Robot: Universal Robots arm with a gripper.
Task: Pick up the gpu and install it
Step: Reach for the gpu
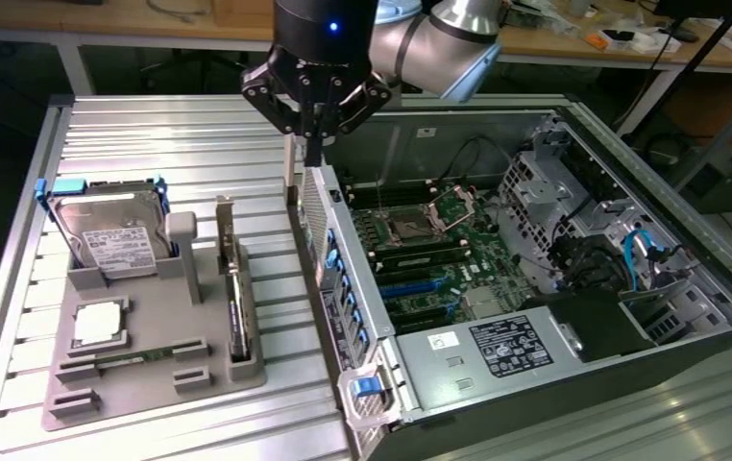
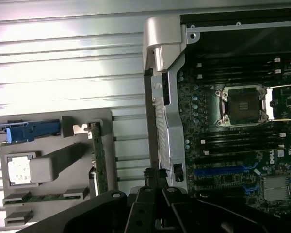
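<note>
here, gripper (image 1: pixel 315 154) above case wall (image 1: pixel 340 254), jaws pressed together, gpu (image 1: pixel 234 298) upright in holder (image 1: pixel 148 379)

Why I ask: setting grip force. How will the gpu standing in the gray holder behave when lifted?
The gpu is a thin flat board, so probably stiff and light. Standing on edge in the gray holder, it could tip if nudged sideways. Its bare circuitry looks fragile.
</note>
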